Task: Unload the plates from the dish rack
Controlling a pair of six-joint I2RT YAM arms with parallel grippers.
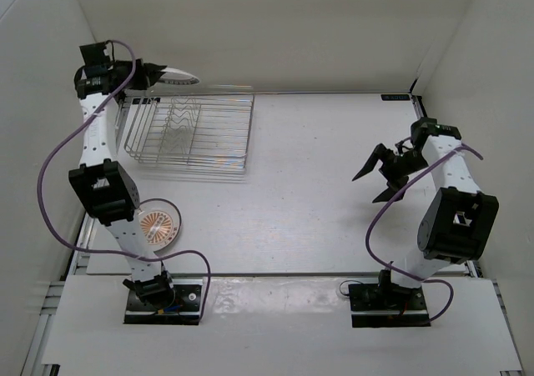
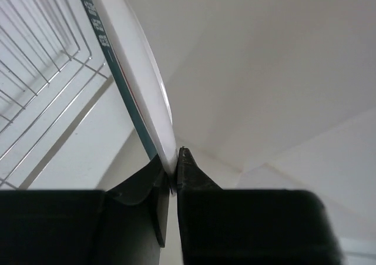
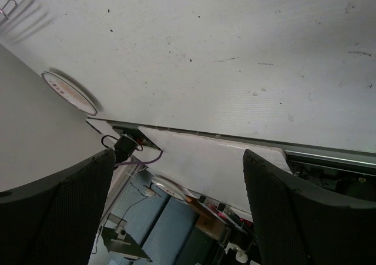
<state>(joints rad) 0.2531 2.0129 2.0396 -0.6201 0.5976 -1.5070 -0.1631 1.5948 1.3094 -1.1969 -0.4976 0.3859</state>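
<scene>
Your left gripper (image 2: 176, 159) is pinching the green-rimmed plate (image 2: 135, 83) by its edge, holding it above the dish rack's (image 1: 192, 134) far left corner. Your right gripper (image 1: 373, 187) is hovering spread wide. The sunburst plate (image 1: 158, 224) is lying on the table (image 1: 317, 184), front left.

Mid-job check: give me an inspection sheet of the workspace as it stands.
Surface: white table, faint specks.
Job's things: silver wire dish rack far left, no plate seen in it; white orange-sunburst plate flat on the table beside the left arm; white green-rimmed plate held up near the rack's far-left corner.
Clutter: nothing seen.
Claws: left claw shut on the green-rimmed plate; right claw open, holding nothing.
Cables: purple cables loop along both arms.
Surroundings: white enclosure walls.
</scene>
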